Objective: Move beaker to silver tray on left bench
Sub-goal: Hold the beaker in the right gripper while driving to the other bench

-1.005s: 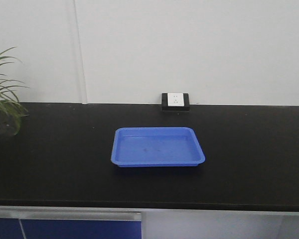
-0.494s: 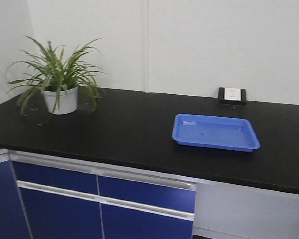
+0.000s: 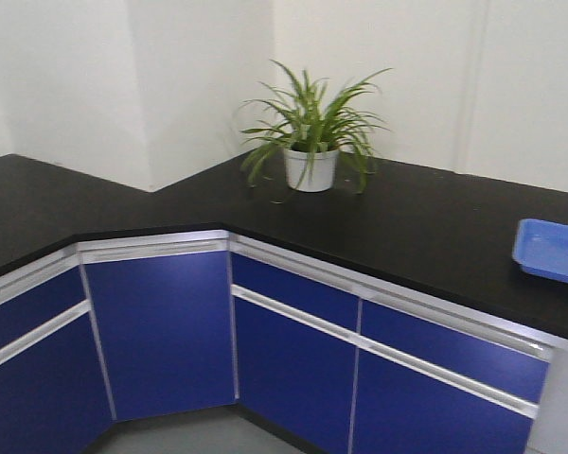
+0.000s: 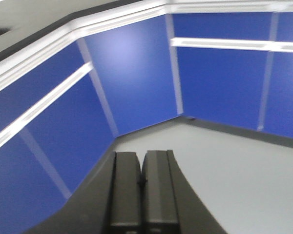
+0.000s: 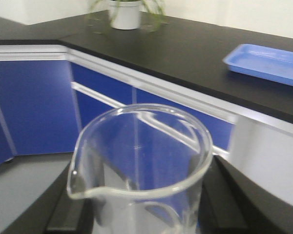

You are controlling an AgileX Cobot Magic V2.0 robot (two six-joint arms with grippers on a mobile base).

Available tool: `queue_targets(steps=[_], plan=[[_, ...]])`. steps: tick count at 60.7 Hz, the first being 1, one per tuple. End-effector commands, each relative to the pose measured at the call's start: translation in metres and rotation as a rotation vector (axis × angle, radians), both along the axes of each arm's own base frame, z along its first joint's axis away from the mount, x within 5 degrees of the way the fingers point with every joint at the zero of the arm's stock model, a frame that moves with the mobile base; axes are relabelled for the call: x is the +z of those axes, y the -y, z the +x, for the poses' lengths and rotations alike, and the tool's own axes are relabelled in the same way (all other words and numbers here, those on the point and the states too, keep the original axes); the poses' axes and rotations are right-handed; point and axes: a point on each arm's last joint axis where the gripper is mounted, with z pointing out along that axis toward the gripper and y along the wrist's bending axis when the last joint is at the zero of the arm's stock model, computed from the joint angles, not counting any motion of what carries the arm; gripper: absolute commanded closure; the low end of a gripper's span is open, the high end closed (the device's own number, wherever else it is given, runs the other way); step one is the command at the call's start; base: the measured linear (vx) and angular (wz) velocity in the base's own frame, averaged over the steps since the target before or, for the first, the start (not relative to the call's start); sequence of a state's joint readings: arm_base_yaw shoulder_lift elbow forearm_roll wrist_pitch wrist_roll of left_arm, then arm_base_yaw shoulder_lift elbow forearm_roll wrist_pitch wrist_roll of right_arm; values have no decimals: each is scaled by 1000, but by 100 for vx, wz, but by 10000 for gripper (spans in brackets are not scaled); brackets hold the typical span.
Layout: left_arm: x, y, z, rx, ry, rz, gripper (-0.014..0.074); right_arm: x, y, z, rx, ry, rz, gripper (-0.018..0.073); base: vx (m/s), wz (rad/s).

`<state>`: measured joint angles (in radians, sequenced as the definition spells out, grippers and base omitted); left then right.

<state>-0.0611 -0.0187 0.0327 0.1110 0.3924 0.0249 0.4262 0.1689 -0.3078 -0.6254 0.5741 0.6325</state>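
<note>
In the right wrist view, the clear glass beaker (image 5: 141, 170) with a flared rim and pouring lip stands upright between my right gripper's (image 5: 141, 214) black fingers (image 5: 224, 200), which press against both of its sides. It is held in the air in front of the blue cabinets. My left gripper (image 4: 140, 161) is shut and empty, its two black fingers (image 4: 126, 190) pressed together, pointing at the floor by the cabinet corner. The silver tray is out of view. Neither gripper shows in the front view.
A black L-shaped bench (image 3: 407, 227) runs over blue cabinets (image 3: 161, 322). A potted plant (image 3: 310, 142) stands near the corner. A blue tray (image 3: 554, 251) lies at the right edge, also in the right wrist view (image 5: 266, 61). Grey floor (image 4: 234, 175) lies below.
The front view has swung left: the blue tray slid from the centre to the far right edge, the plant moved from the left to the centre, and the bench corner and the left bench came into view.
</note>
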Motion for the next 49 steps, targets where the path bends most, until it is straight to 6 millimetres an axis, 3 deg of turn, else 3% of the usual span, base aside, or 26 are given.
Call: queue_targets(steps=[1, 49], plan=[[1, 1, 2, -12, 70, -3, 595, 14, -2, 1, 28, 81, -8, 571, -22, 72], [1, 1, 2, -12, 70, -3, 595, 14, -2, 1, 28, 81, -8, 571, -18, 65]])
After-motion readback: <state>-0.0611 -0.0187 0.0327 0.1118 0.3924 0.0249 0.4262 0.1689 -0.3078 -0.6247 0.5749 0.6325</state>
